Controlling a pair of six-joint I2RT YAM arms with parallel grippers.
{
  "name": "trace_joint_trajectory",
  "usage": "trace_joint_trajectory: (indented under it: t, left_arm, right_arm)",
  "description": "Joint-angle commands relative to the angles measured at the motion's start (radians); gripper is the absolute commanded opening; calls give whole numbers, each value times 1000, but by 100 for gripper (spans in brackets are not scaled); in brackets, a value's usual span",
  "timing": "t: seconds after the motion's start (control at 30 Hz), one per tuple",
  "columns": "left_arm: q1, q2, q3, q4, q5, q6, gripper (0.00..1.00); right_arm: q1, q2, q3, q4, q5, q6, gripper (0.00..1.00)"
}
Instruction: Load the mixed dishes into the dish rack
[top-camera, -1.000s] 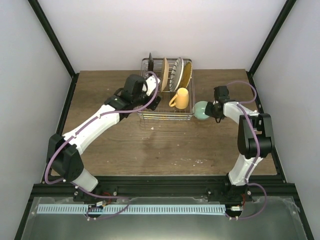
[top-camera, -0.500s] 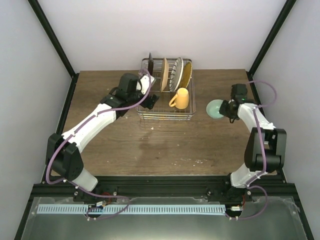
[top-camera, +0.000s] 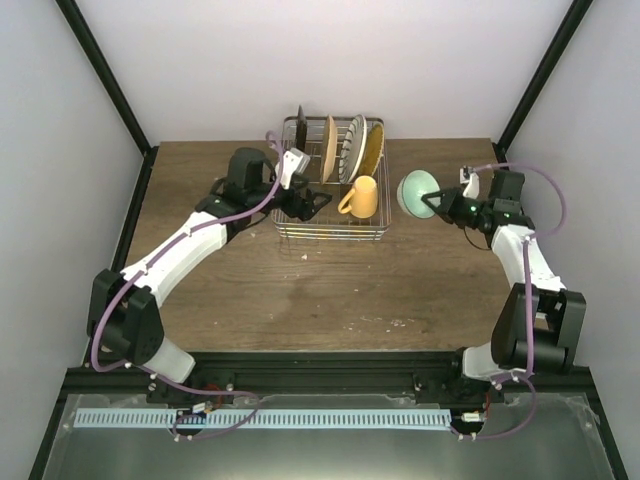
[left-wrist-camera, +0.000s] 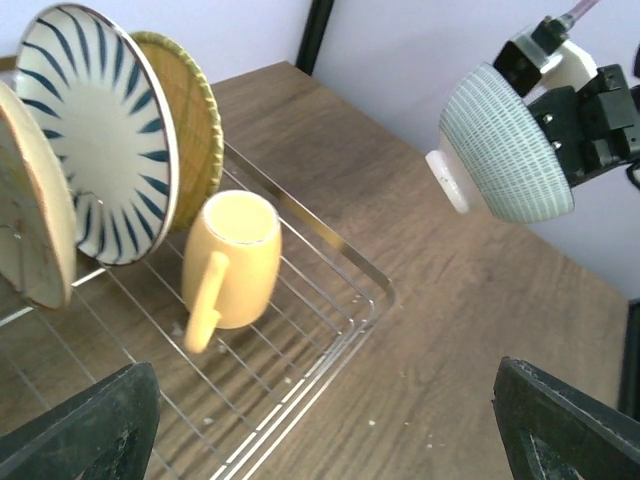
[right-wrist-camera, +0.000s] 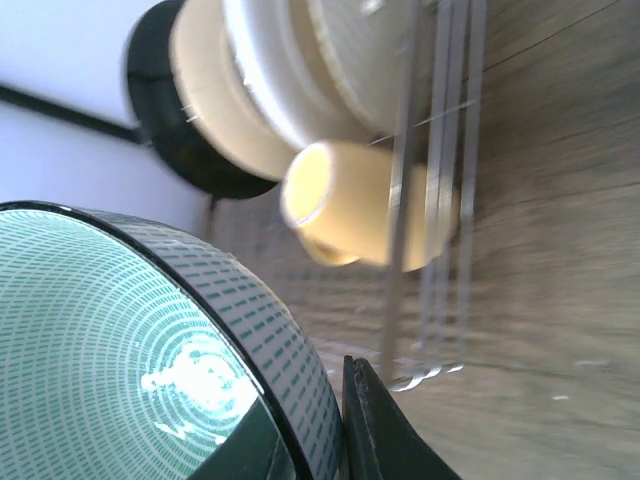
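item: small mint-green ribbed ceramic bowl (top-camera: 415, 190), held in the air to the right of the rectangular silver wire dish rack (top-camera: 330, 232) and clear of it, tipped on edge, with the right gripper (top-camera: 445, 205) pinched onto its rim; the left gripper (top-camera: 312, 200) hangs spread wide and empty over the rack's left part. handling, as judged: light, stiff, glazed and slippery, liable to chip on wire; best taken at the rim, 1 finger inside and 1 outside. change over 1 second: the bowl sat low at the rack's right edge, mouth up; now it is raised, carried rightward and turned on edge.
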Motion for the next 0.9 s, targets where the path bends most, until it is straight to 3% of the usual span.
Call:
trace_joint_trajectory:
  t: [0.0, 0.3, 0.47, 0.53, 0.77, 0.87]
  left_arm:
    - [14, -3, -35, 106, 124, -67, 93]
    - [29, 55, -62, 244, 280, -157, 93]
    - [28, 92, -68, 365, 378, -262, 94]
    - [29, 106, -65, 382, 389, -282, 99]
    - [29, 128, -71, 423, 400, -308, 100]
    - [29, 155, -92, 552, 441, -406, 100]
  right_arm:
    - [21, -8, -24, 208, -379, 119, 1]
    - [109, 33, -52, 451, -616, 277, 1]
    - [198, 83, 0, 534, -630, 336, 1]
    - [226, 98, 11, 596, -626, 387, 1]
    - [276, 153, 1, 823, -594, 547, 1]
    - [301, 181, -14, 948, -579, 630, 1]
